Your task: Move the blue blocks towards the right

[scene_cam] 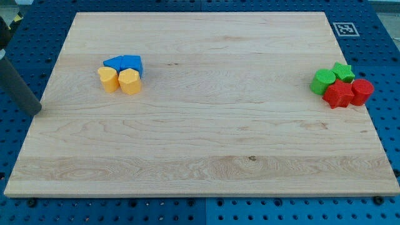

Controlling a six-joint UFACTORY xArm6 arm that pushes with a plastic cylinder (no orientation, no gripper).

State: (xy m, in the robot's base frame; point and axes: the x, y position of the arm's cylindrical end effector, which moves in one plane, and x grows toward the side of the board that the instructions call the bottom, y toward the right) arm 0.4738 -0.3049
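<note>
Two blue blocks sit touching at the board's upper left: a flat blue triangle-like block (115,62) and a blue block (132,63) to its right. Just below them, touching, are two yellow blocks: a yellow heart-like block (108,79) and a yellow rounded block (130,81). My tip (36,110) is at the board's left edge, well to the left of and below this cluster, apart from every block.
At the board's right edge sit a green rounded block (323,81), a green star (342,72), a red star-like block (339,94) and a red cylinder (362,91), all touching. A fiducial tag (344,28) marks the top right corner. The wooden board (206,150) lies on a blue pegboard.
</note>
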